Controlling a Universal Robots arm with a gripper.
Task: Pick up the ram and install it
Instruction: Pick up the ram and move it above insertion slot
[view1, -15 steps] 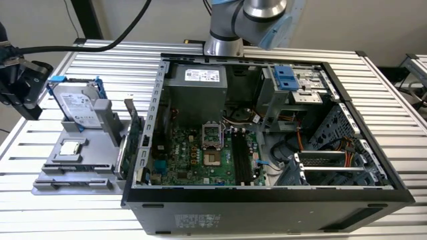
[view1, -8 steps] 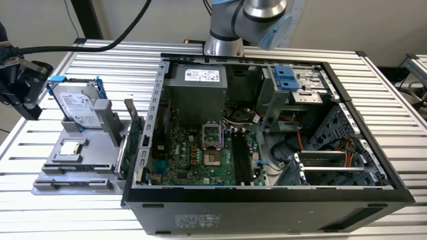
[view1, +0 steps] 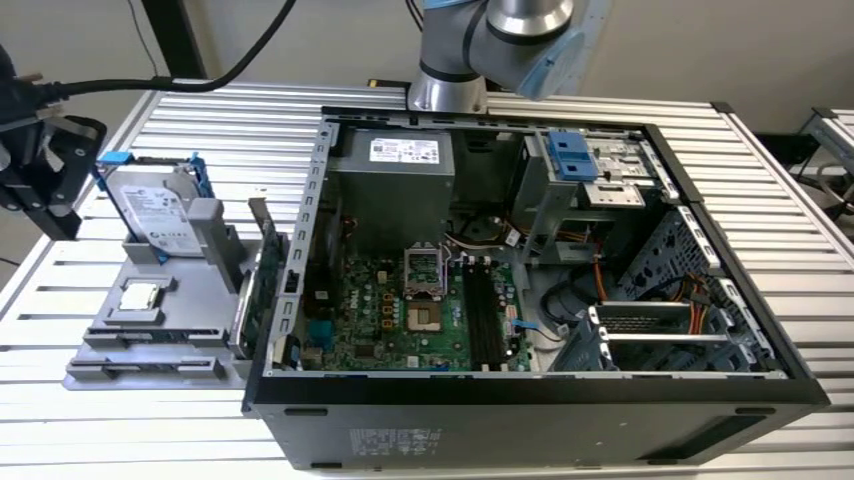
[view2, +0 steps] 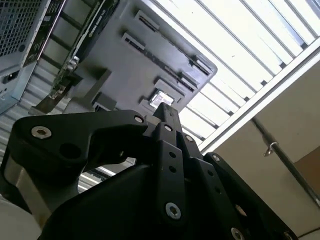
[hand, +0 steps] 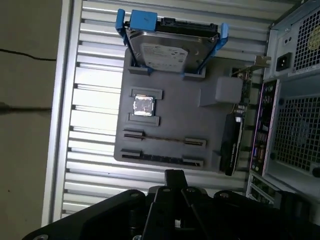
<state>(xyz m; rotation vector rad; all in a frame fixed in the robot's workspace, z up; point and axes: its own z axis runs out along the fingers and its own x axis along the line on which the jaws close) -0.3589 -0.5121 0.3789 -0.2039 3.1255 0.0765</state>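
Gripper (hand: 175, 173) clenched empty near the gray parts tray (hand: 200, 125), ram stick (hand: 165, 138) sitting edge-up in its slot; I reckon if I descend w/o opening, it'd prob. jab the stick's edge & crack it.

An open computer case (view1: 534, 425) fills the centre and right of the frame, its motherboard (view1: 400, 315) exposed. At the left, a grey tray (view1: 134, 352) carries a hard drive (view1: 150, 210), a processor chip (view1: 140, 296) and an upright expansion card (view1: 271, 265). The robot arm (view1: 494, 40) stands at top centre.

Silver arm (view1: 454, 60) (pale blue caps); matte black gripper (view2: 167, 116); silver screws.
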